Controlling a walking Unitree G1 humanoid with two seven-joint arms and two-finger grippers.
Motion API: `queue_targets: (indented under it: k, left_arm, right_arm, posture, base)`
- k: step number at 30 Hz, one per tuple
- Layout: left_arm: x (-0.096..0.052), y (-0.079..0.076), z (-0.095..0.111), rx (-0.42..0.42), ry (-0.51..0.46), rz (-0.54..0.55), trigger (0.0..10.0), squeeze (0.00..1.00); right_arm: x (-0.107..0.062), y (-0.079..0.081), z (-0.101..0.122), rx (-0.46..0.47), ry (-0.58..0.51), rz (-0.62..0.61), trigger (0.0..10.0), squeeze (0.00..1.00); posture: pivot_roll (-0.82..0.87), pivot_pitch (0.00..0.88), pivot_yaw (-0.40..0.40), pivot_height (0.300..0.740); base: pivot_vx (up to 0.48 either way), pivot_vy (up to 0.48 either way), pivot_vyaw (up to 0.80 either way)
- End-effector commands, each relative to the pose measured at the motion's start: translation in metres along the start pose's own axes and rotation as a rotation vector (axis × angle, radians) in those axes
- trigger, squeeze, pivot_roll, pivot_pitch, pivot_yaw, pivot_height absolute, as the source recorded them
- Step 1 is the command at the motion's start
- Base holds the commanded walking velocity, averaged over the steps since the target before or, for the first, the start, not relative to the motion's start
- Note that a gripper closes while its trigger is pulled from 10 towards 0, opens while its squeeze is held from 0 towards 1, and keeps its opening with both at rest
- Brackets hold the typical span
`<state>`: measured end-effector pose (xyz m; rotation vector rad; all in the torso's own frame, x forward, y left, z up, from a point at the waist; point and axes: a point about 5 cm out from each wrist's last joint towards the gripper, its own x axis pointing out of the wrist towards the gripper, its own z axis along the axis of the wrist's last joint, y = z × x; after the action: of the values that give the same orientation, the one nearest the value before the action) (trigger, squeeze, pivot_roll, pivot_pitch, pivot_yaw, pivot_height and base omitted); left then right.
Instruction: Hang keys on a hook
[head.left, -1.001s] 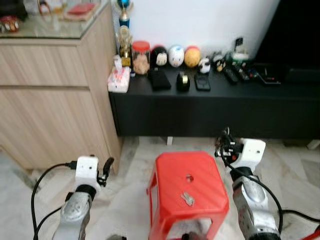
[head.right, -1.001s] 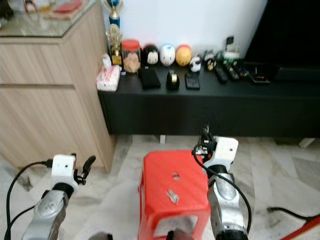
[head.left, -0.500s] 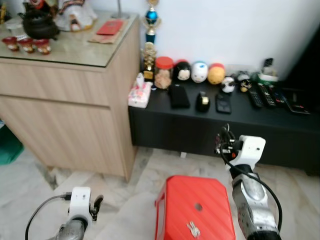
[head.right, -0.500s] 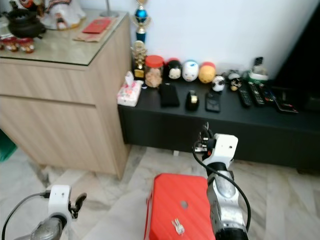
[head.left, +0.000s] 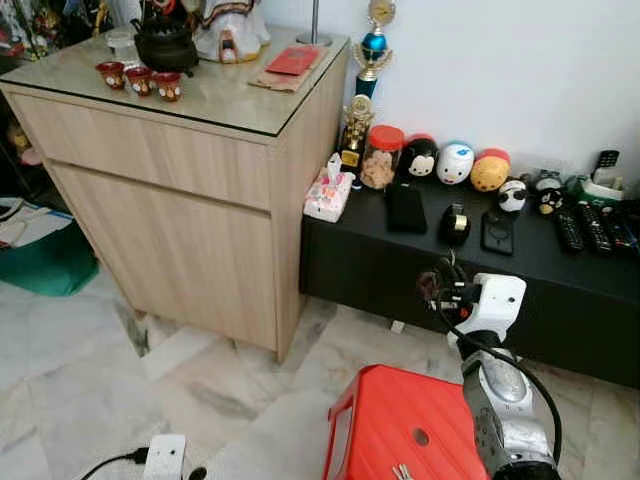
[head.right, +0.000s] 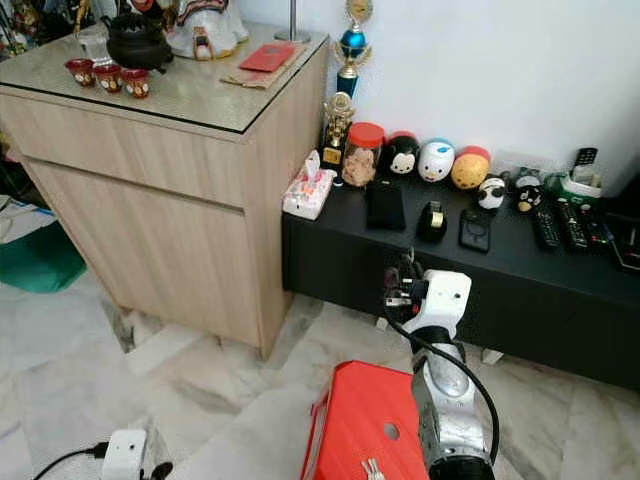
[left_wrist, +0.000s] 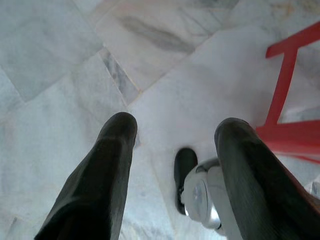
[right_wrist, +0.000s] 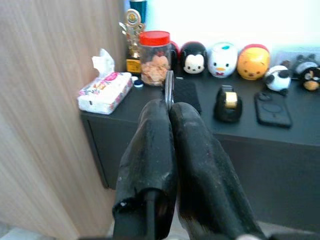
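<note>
**Right gripper pinched on a thin metal piece, raised before the black console**

While the left arm hung low over the pale marbled floor tiles (left_wrist: 60, 45), its left gripper (left_wrist: 172, 150) stood with both black fingers spread wide and nothing between them. Just beside it: a leg of the red plastic stool (head.left: 395, 425). On the stool's top, at the near edge of the head views, lay a small bunch of silver keys (head.right: 373, 470), apart from both grippers.

Right arm lifted above the stool's far side. Right gripper (right_wrist: 169, 107) clenched, fingers pressed together, with a thin silvery metal piece (right_wrist: 169, 90) sticking out past the tips. Whether that piece was a key or ring could not be told.

Beyond the gripper: long low black console (head.left: 380, 270) against the white wall. On its top, from the robot's left: a floral tissue pack (head.left: 328, 192), a red-lidded glass jar (head.left: 381, 158), three round cartoon-head figures in black, white and orange (head.left: 455, 163), a black wallet (head.left: 406, 208), a tape dispenser (head.left: 453, 224), a dark phone (head.left: 495, 232), several remote controls (head.left: 585, 228).

Further left: light wooden cabinet with a glass top (head.left: 190, 190), carrying a black teapot (head.left: 164, 42), small red cups (head.left: 140, 80) and a red envelope (head.left: 293, 61). A gold and blue trophy (head.left: 364, 70) stood between cabinet and jar.
</note>
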<state>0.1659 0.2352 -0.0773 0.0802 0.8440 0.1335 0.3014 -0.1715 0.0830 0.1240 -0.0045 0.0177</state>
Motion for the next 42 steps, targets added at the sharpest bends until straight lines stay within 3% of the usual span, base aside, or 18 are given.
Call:
queue_targets:
  k: [1,16,42]
  left_arm:
    - [-0.003,-0.003,-0.011,-0.005,0.030,-0.010,10.0,0.00]
    - [-0.006,-0.009,-0.021,-0.024,0.044,-0.039,10.0,0.00]
    - [-0.009,-0.009,-0.027,-0.032,0.052,-0.055,10.0,0.00]
  right_arm:
    - [0.003,-0.003,0.007,-0.009,-0.034,-0.011,10.0,0.00]
    - [0.003,-0.003,0.001,-0.017,-0.011,-0.019,10.0,0.00]
    - [0.005,-0.004,-0.002,-0.016,-0.010,-0.036,10.0,0.00]
  posture:
    - [0.03,0.000,-0.088,0.740]
    - [0.01,0.000,-0.072,0.740]
    - [0.01,0.000,-0.059,0.740]
  base:
    - [0.000,0.000,0.00]
    - [0.000,0.000,0.00]
    - [-0.299,0.000,0.00]
